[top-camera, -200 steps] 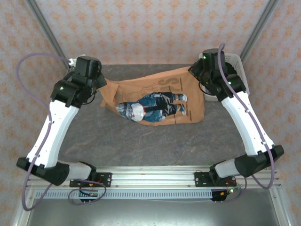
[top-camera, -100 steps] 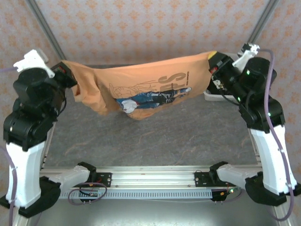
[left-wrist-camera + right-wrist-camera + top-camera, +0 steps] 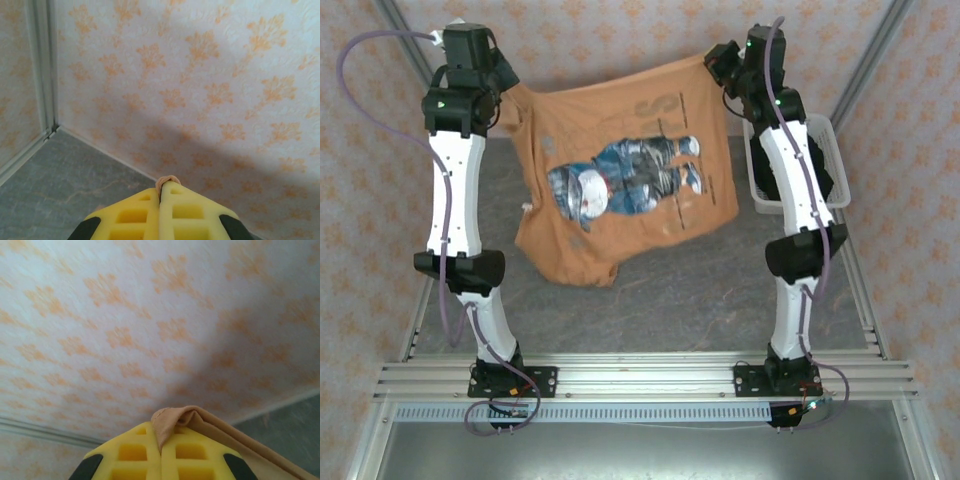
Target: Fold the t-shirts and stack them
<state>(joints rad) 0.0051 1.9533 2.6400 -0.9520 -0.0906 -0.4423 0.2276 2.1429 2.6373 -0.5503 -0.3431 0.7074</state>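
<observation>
**Ana:** Where's the orange t-shirt [image 3: 620, 190] right now?

**Ben:** Spread print-side up over the far half of the table [image 3: 670, 290], slung between the two arms. The left claw [image 3: 503, 92] has one corner near the far left corner of the table. The right claw [image 3: 713, 68] has the other corner at the far edge, just beside the white basket [image 3: 830, 150].

**Ana:** Are both clamped?

**Ben:** Yes. In each wrist view the yellow fingers [image 3: 135, 215] press together with a nub of tan cloth pinched between the tips. The rest of the shirt hangs away from the claws toward the middle of the table.

**Ana:** So I'd call the step laying it flat for folding. How do we do that well?

**Ben:** Keep the held edge taut and bring both claws down at the same pace. If one drops first, the cloth will skew. I'd draw it slightly toward the near edge on the way down, so the body drags smooth rather than piling up.

**Ana:** Any trouble spots?

**Ben:** The near left part looks bunched and curled under. I can't tell whether it rests on the table or hangs just above. A gentle pull toward the far edge before letting go might open it out. Also keep the right corner clear of the basket rim.
</observation>
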